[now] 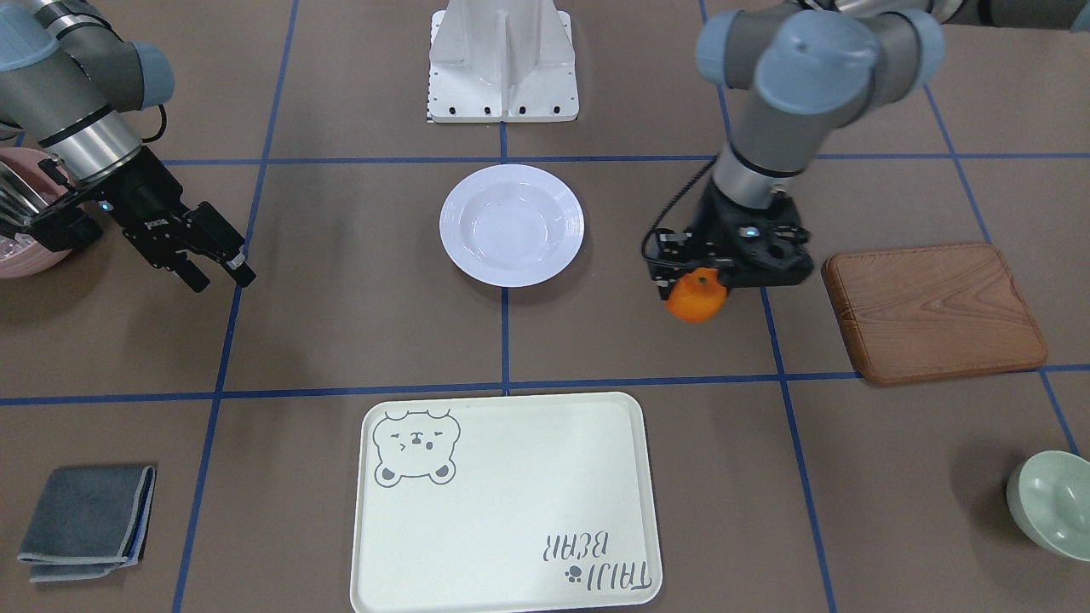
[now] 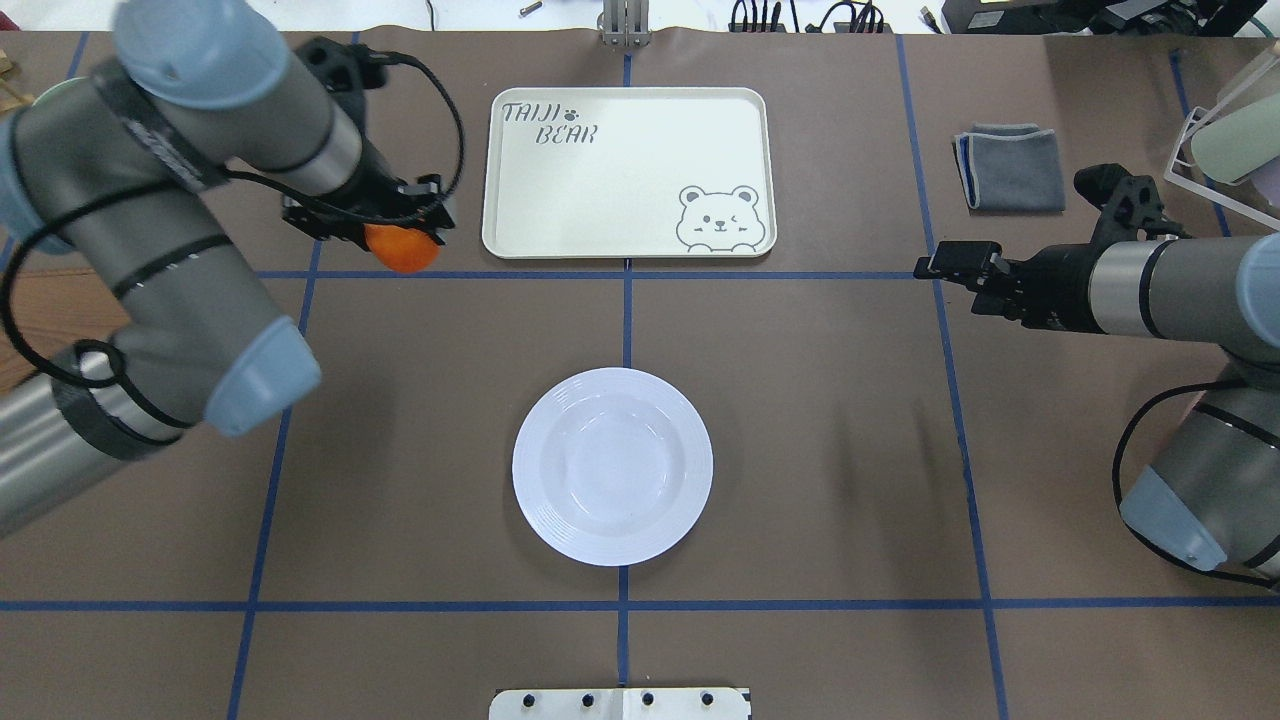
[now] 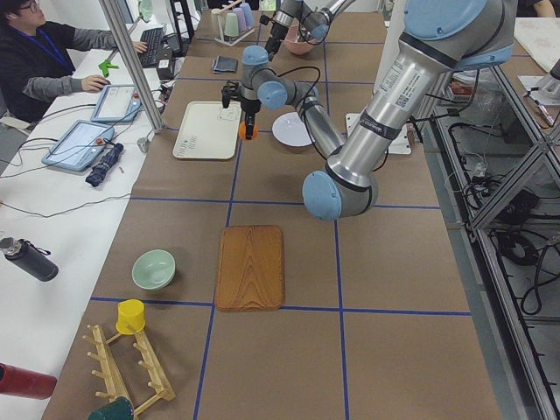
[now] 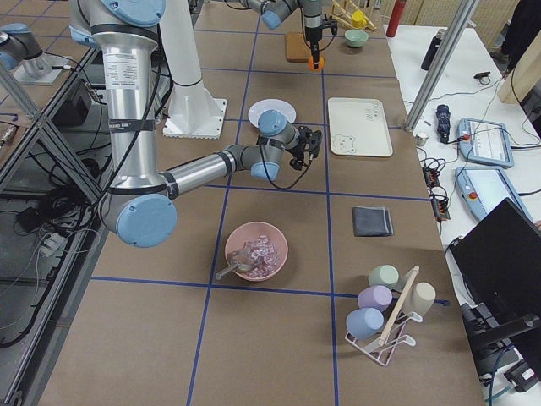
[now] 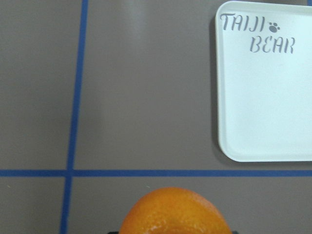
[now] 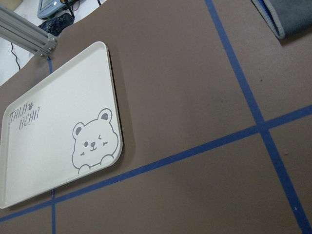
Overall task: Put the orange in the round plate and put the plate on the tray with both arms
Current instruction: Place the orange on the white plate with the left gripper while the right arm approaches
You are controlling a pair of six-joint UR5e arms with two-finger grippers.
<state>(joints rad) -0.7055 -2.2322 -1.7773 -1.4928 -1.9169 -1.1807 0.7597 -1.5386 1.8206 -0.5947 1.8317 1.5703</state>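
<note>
The orange (image 2: 402, 249) is held clamped in the left gripper (image 2: 395, 235) at the upper left of the overhead view, above the table (image 2: 820, 420), just beside the tray (image 2: 628, 175) and well apart from the plate (image 2: 612, 466) (lower centre, nothing in it). The right gripper (image 1: 220, 277) is seen with fingers apart at the left of the front view. If the fruit is released high or off-centre, it could be rolled over the plate's rim; a grip on its upper part only might be lost in transit.

Orange (image 1: 697, 298) aloft; plate (image 1: 562, 223) and tray (image 1: 502, 511) bare
</note>
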